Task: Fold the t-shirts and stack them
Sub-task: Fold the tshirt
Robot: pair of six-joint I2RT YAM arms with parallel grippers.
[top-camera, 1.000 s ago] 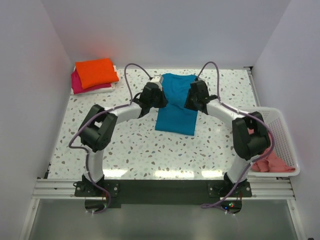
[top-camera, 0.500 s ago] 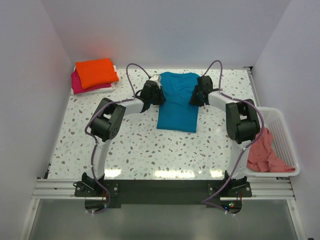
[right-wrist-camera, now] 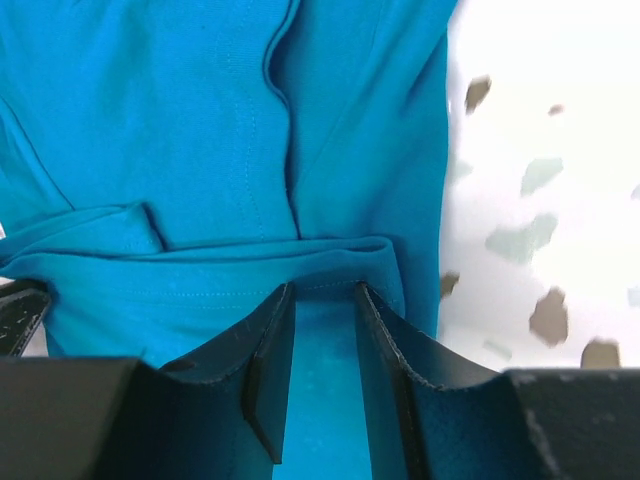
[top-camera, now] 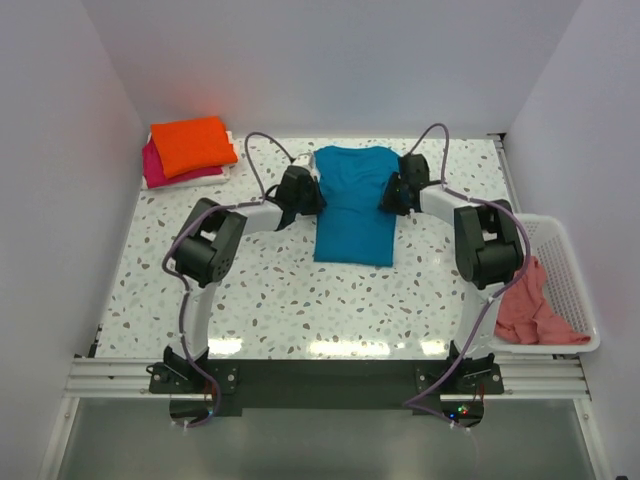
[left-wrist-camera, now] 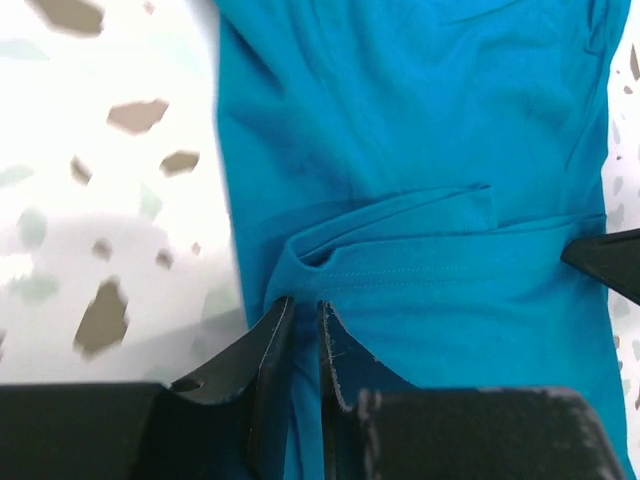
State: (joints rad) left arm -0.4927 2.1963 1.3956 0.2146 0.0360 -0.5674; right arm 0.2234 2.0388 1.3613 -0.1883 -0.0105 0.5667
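A teal t-shirt lies flat mid-table, its sleeves folded in across its body. My left gripper sits at the shirt's left edge. Its jaws are a narrow slit apart, over a fold of teal cloth. My right gripper sits at the shirt's right edge, open, with teal cloth showing in its wider gap. An orange t-shirt lies folded on a magenta one at the far left. A salmon t-shirt hangs crumpled in the basket.
A white mesh basket stands at the table's right edge, close beside the right arm's elbow. White walls enclose the table on the left, the back and the right. Purple cables loop above both wrists.
Both grippers came down at the teal shirt's sides. Both arms' elbows drew in. The left jaws parted slightly and the right jaws widened.
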